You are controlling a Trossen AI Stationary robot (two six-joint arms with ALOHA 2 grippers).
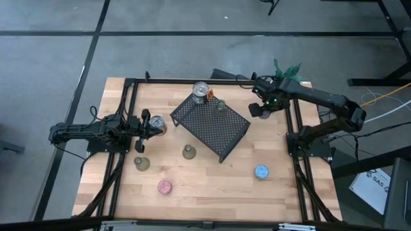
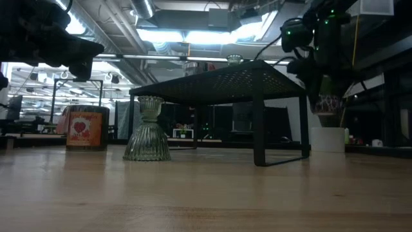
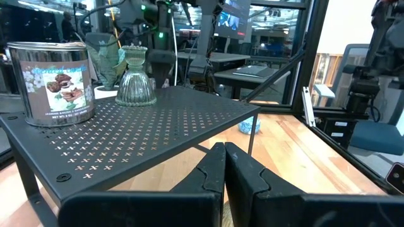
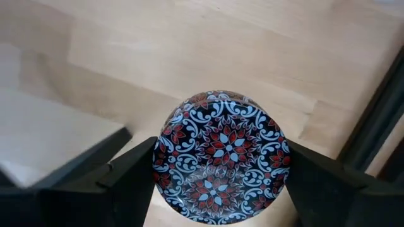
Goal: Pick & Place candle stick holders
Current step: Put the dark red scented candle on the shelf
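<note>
My right gripper point(image 4: 219, 173) is shut on a squat round candle stick holder point(image 4: 219, 156) with a black, red and white flower pattern on its top. It hangs above the table's far right part point(image 1: 262, 110). A clear glass holder point(image 1: 220, 104) stands on the black mesh rack point(image 1: 212, 128). Two olive-green holders point(image 1: 189, 152) point(image 1: 142, 163), a pink one point(image 1: 165, 187) and a blue one point(image 1: 261, 171) stand on the table. My left gripper point(image 3: 225, 165) waits shut and level at the table's left point(image 1: 154, 125). My right gripper pinches the patterned holder between its two fingers, one finger point(image 4: 136, 167) on each opposite side of its round wall point(image 4: 165, 165). The fingers point down from above. The holder sits level with its patterned top up, lifted clear of the table.
A tin can point(image 1: 201, 92) stands on the rack's far corner beside the glass holder. Another small tin point(image 2: 87, 129) stands by my left gripper. A green plant point(image 1: 287, 69) in a white pot point(image 2: 327, 138) is at the far right. Bare wood point(image 1: 218, 186) lies along the near edge.
</note>
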